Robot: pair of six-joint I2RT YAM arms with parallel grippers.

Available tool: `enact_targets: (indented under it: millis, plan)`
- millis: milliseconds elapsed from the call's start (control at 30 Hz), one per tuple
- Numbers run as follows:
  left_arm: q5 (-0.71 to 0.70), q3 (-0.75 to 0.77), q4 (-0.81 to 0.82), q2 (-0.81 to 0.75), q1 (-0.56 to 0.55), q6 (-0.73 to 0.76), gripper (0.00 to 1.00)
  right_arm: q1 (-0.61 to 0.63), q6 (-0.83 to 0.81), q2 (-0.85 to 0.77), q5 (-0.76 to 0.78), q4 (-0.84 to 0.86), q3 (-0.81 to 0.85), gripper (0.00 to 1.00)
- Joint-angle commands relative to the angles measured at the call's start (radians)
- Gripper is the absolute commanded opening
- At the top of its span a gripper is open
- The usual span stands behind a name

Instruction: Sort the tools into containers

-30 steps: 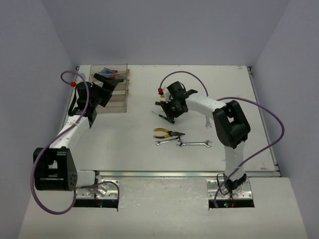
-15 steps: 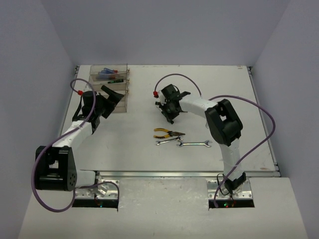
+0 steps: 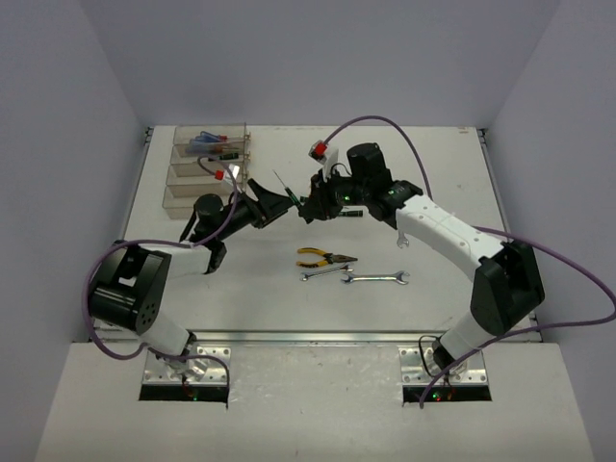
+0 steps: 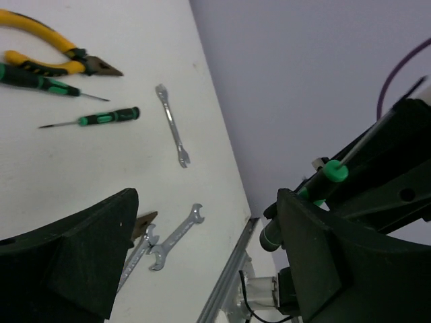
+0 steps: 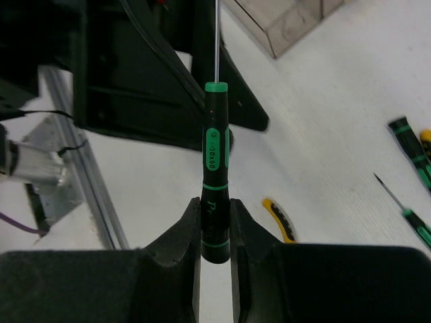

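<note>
My right gripper [image 5: 215, 217] is shut on the handle of a black-green screwdriver [image 5: 215, 145] and holds it above the table, shaft pointing at my left gripper. In the top view the right gripper [image 3: 314, 206] and the left gripper [image 3: 272, 204] face each other at mid-table, close but apart. My left gripper [image 4: 205, 219] is open and empty, and the held screwdriver [image 4: 331, 172] shows beyond its right finger. The clear containers [image 3: 207, 166] stand at the back left with screwdrivers in the far bin. Yellow pliers [image 3: 325, 258] and two wrenches [image 3: 373, 278] lie in front.
A third wrench [image 3: 404, 237] lies under the right arm. The left wrist view shows a second pair of pliers [image 4: 57, 54], two black-green screwdrivers [image 4: 101, 118] and a wrench [image 4: 173, 124] on the table. Walls enclose the table on three sides.
My left arm has swung away from the containers to the table's middle. My right gripper has risen off the table with the screwdriver and turned toward the left gripper.
</note>
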Motion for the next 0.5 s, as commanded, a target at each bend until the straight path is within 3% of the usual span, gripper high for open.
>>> enact_targets:
  millis: [0,33,67,167,267,467]
  plan:
    - [0.058,-0.003,0.387,0.018,-0.046,-0.063,0.73,-0.003,0.063,-0.006,-0.147,0.071,-0.007,0.0]
    - [0.057,-0.007,0.412,0.022,-0.05,-0.075,0.69,-0.003,0.063,-0.006,-0.15,0.063,-0.001,0.0]
    - [0.049,-0.012,0.458,0.033,-0.053,-0.096,0.55,-0.003,0.066,-0.007,-0.154,0.057,0.002,0.0]
    - [0.045,-0.011,0.494,0.042,-0.061,-0.119,0.49,-0.003,0.069,-0.01,-0.144,0.05,0.004,0.0]
    - [0.046,-0.01,0.509,0.041,-0.066,-0.118,0.5,-0.004,0.078,-0.012,-0.104,0.043,0.001,0.0]
    - [-0.028,-0.024,0.339,-0.008,-0.066,-0.037,0.7,-0.038,0.142,-0.025,-0.002,0.051,-0.016,0.0]
